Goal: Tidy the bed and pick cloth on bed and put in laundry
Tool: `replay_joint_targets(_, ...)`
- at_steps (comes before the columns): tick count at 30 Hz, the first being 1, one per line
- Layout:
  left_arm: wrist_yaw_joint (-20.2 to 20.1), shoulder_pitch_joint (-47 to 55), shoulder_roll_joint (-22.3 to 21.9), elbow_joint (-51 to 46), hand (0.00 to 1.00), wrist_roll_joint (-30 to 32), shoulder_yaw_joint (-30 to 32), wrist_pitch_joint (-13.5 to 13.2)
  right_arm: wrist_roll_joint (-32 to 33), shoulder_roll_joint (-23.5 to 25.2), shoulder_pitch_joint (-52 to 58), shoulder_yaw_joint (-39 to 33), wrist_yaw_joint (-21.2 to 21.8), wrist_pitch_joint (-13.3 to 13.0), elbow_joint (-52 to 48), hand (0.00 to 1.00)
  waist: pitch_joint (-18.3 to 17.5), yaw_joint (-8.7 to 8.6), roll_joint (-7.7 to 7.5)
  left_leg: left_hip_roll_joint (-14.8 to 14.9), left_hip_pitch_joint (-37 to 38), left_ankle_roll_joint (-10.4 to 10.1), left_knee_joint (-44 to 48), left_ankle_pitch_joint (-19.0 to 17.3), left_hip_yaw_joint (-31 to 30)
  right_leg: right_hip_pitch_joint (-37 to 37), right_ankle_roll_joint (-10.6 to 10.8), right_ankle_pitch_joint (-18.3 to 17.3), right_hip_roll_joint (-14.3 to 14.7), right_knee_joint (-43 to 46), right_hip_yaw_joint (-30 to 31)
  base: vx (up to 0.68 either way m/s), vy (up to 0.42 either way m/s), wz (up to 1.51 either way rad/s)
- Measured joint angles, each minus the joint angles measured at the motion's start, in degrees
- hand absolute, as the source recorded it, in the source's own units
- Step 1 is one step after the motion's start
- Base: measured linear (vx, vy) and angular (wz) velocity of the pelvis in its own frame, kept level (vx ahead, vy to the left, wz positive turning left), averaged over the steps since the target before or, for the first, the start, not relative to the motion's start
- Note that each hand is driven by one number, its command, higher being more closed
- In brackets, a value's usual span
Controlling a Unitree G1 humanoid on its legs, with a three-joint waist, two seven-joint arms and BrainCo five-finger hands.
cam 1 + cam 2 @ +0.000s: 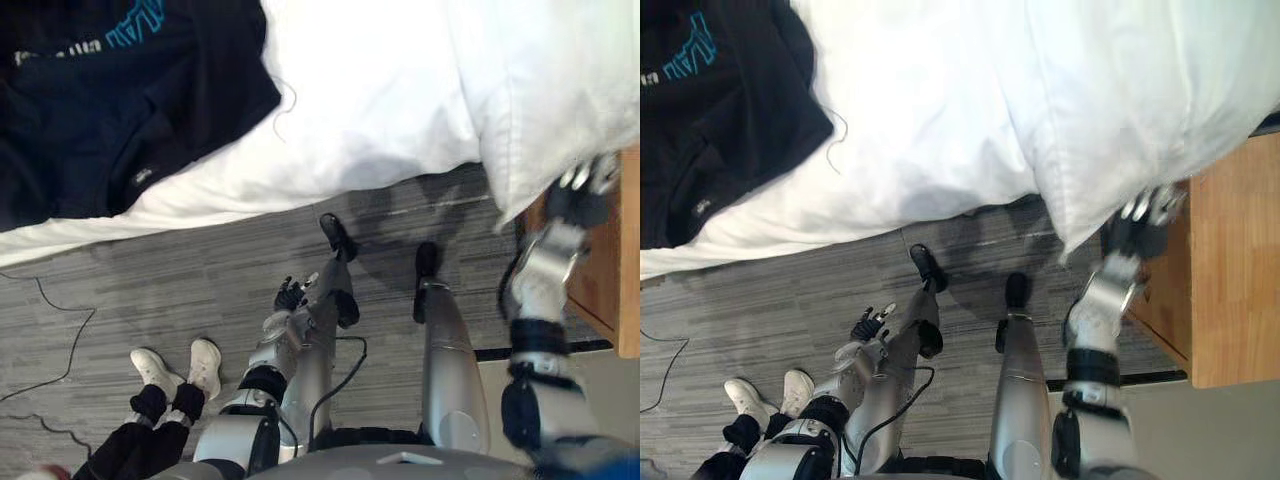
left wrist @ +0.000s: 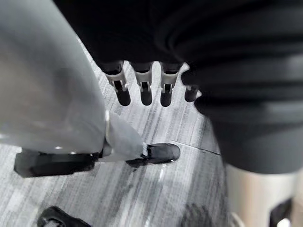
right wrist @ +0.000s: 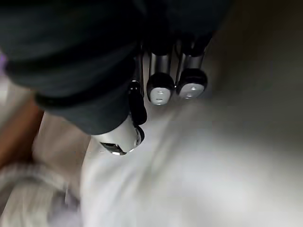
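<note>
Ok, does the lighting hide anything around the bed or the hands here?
Left eye view: the white bedding is blown out bright, its folds faint, while the dark garment reads near black apart from its blue print. Right eye view: the right hand sits at the bedding's shaded edge. Left wrist view: the left hand hangs open over unevenly lit carpet.

bedroom | white-sheeted bed (image 1: 370,110) | wooden nightstand (image 1: 1230,270) | grey carpet floor (image 1: 180,290)
</note>
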Motion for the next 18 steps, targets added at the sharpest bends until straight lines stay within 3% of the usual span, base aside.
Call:
replay_joint_targets(1,0.6,0.0,0.0,-0.3,0.0,0.0,0.0,0.0,-0.1,0.8,2.6,0.6,0.3,0.1,0.0,1.0,0.0,-0.35,-0.06,0.0,1.2,0.0,0.0,0.0,0.0,1.4,0.0,0.0,0.0,-0.5,-0.1,0.04,-0.037,-0.09)
replay_joint_targets(2,1.1,0.0,-0.3,-0.4,0.0,-0.3,-0.1,0.0,-0.6,1.0,5.1,1.6,0.6,0.2,0.1,0.0,-0.1,-0.85,-0.18,0.1,2.9,0.0,0.0,0.0,0.0,3.6,0.1,0.0,0.0,-1.4,-0.3,0.04,-0.05,-0.06)
replay_joint_targets(5,2.2,0.0,-0.4,-0.6,0.0,-1.7,-0.4,0.1,-4.8,0.9,9.9,3.8,0.7,0.4,1.2,0.0,-0.3,-1.87,-0.8,0.2,7.0,-0.7,0.0,-0.5,-0.1,8.9,0.2,0.1,0.0,-3.5,-1.5,0.03,-0.046,-0.04)
replay_joint_targets(7,2.2,0.1,-0.2,-0.6,0.0,-1.8,-0.4,0.1,-10.5,0.8,12.0,5.6,-2.0,0.4,4.2,0.0,-0.7,-1.88,-1.7,0.3,9.1,-0.7,0.0,-1.2,-0.2,11.5,0.2,0.1,0.1,-4.5,-1.9,0.04,-0.05,-0.04)
replay_joint_targets(9,2.3,1.3,0.3,-0.6,0.0,-2.0,-0.7,0.4,-23.0,0.9,14.4,7.2,-8.7,0.8,8.8,0.0,-1.5,-1.63,-3.11,0.3,12.6,0.1,0.0,-2.4,-0.2,16.1,0.2,0.1,0.1,-6.0,-2.7,0.07,-0.043,-0.02)
replay_joint_targets(10,2.3,1.5,0.4,-0.6,0.0,-2.0,-0.8,0.4,-24.8,1.0,14.6,7.5,-9.4,0.9,9.3,0.0,-1.6,-1.58,-3.3,0.3,13.0,0.1,0.0,-2.4,-0.3,16.6,0.3,0.1,0.1,-6.1,-2.9,0.09,-0.036,0.11)
replay_joint_targets(12,3.1,3.2,1.8,-1.1,0.0,-2.0,-1.8,0.5,-45.1,2.7,17.0,9.2,-17.0,1.3,12.9,0.0,-3.2,-1.17,-4.77,0.3,15.4,0.3,0.0,-2.6,-0.9,20.7,0.3,0.1,-0.1,-7.2,-5.2,0.07,-0.044,0.31)
replay_joint_targets(13,3.1,3.8,2.3,-1.5,0.0,-1.8,-2.6,0.6,-49.9,3.0,17.6,9.7,-18.5,1.4,13.8,0.0,-3.4,-1.2,-5.0,0.3,16.1,0.4,0.0,-3.0,-0.7,22.0,0.3,0.1,-0.2,-7.4,-6.2,0.06,-0.029,0.6)
replay_joint_targets(14,3.1,5.2,2.7,-2.3,0.0,-0.6,-2.9,1.0,-58.4,3.2,19.2,10.8,-21.0,1.7,15.4,0.0,-4.0,-1.34,-5.1,0.8,18.2,2.6,0.2,-5.8,1.9,25.4,0.2,-0.2,-0.4,-7.9,-9.4,0.05,-0.01,0.67)
replay_joint_targets(16,3.0,6.9,3.0,-2.4,0.0,2.5,-2.9,1.3,-64.5,3.4,22.0,11.6,-22.5,3.0,17.6,0.0,-5.3,-1.1,-6.43,1.7,19.5,2.7,5.6,-8.1,3.6,30.3,0.4,-0.6,-2.0,-7.9,-13.6,0.08,-0.02,0.82)
replay_joint_targets(18,2.9,10.2,3.6,-2.5,0.0,4.9,-2.9,1.0,-65.2,3.4,24.2,11.8,-23.5,3.7,20.2,0.0,-7.6,0.17,-7.57,1.6,20.8,3.2,10.0,-11.0,2.9,33.8,0.6,-1.2,-3.1,-7.7,-14.8,0.11,0.01,0.42)
